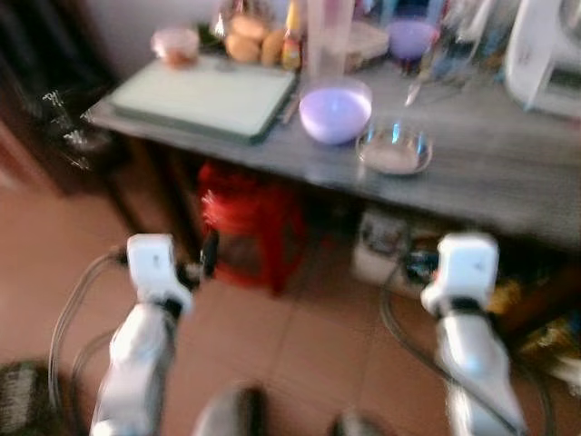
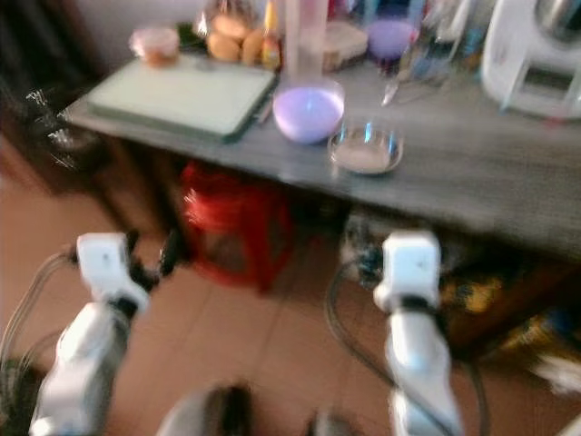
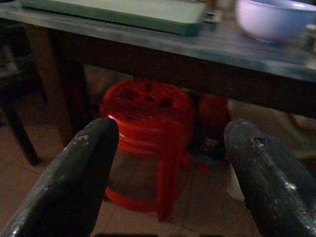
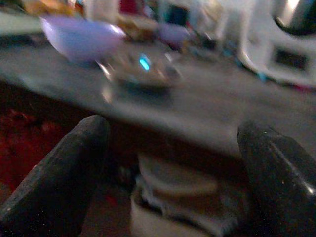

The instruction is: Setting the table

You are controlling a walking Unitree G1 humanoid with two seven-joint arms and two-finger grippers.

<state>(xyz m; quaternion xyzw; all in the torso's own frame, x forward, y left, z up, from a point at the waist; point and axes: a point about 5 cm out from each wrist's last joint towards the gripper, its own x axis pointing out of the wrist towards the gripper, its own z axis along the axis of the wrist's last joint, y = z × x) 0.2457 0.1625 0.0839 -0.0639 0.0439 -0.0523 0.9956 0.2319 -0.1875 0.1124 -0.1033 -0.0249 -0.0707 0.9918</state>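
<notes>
A tiled, reddish-brown floor is seen in front of a long grey worktop, its near edge running across the head views, lower toward the right. Both views are blurred.

The left pincer is held low in front of the worktop edge, about level with its top, with its fingers spread wide and nothing between them. Beyond it a red plastic stool stands under the worktop. The right pincer is likewise spread wide and empty, held low and pointed at the worktop edge. Both silver arms are extended forward over the open floor, well apart from each other.

On the worktop a lilac bowl sits near the front edge, with a small metal dish just beside it on the right. A pale green tray lies on the left end, reaching the corner. Farther back, a tall clear jug, some rounded tan items and a white appliance are made out. No writing can be read.
</notes>
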